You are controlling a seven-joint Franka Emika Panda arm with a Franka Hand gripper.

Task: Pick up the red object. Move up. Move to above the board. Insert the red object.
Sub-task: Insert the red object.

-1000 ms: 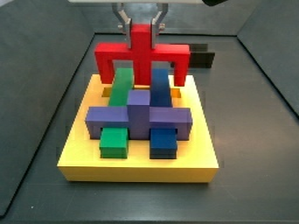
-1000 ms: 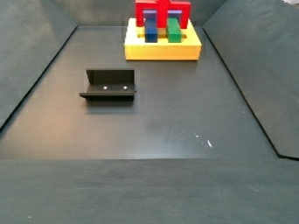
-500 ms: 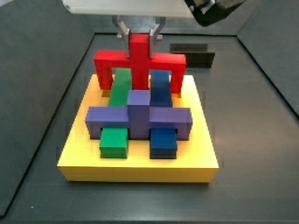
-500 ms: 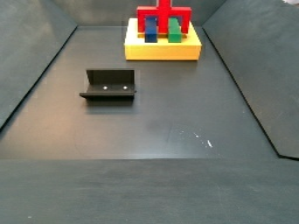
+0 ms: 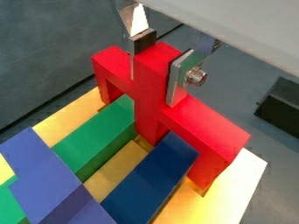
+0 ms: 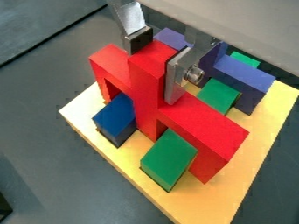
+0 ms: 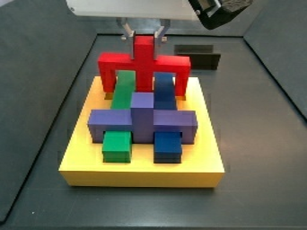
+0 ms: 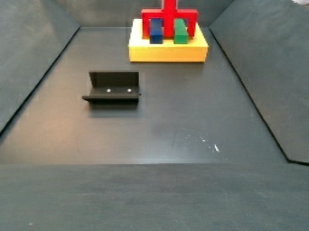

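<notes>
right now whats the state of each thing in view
gripper: above the board, shut on the red object's upright stub
red object: upright, legs down on the board, straddling green and blue blocks
board: flat on the floor
fixture: standing apart, nothing in it

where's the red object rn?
In both side views the red object is at one end of the board, straddling the green and blue bars, its upright stub clamped by the gripper.
</notes>
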